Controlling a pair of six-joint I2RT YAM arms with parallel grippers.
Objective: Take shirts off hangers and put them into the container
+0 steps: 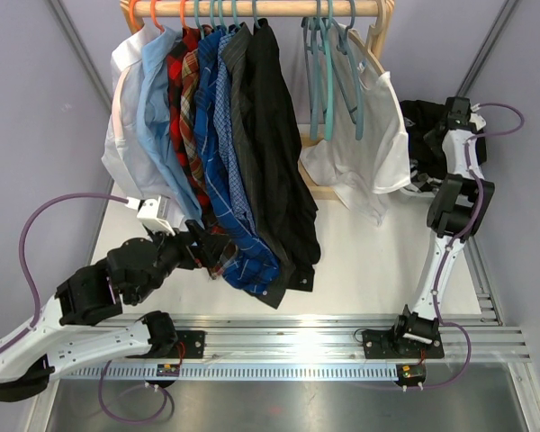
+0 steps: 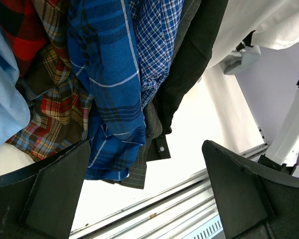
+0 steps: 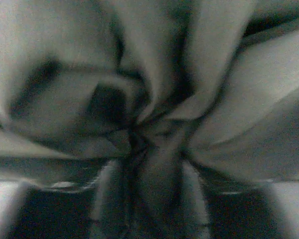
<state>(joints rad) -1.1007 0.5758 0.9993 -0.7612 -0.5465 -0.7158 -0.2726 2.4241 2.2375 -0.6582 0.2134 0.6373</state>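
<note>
Container (image 1: 420, 184): far right of the table (image 1: 360, 261), mostly hidden. Only a small patch of lattice wall shows, between the white shirt (image 1: 369, 148) and the right arm. Black cloth (image 1: 421, 117) is piled in it. The white shirt is draped just left of it and hangs loose; can't tell whether any of it is inside.

Right gripper (image 1: 454, 112): down over the container's far end, on the black pile. The right wrist view is filled with blurred, bunched pale cloth (image 3: 149, 119), gathered to a knot at centre. Can't tell whether the fingers are clamped on it or have let go.

Shirts (image 1: 225, 135): eight on the rod (image 1: 279, 8), left to right white, light blue, red plaid, brown plaid, blue plaid, blue check, dark grey, black. Their hems reach down near the table.

Hangers (image 1: 328, 81): a bunch of empty teal ones on the rod, right of the black shirt.

Left gripper (image 1: 196, 245) (image 2: 147, 149): fingers (image 2: 55, 194) spread wide, gripping nothing. It sits at the hems of the plaid and blue check shirts, and the blue hem hangs just beyond the tips.
</note>
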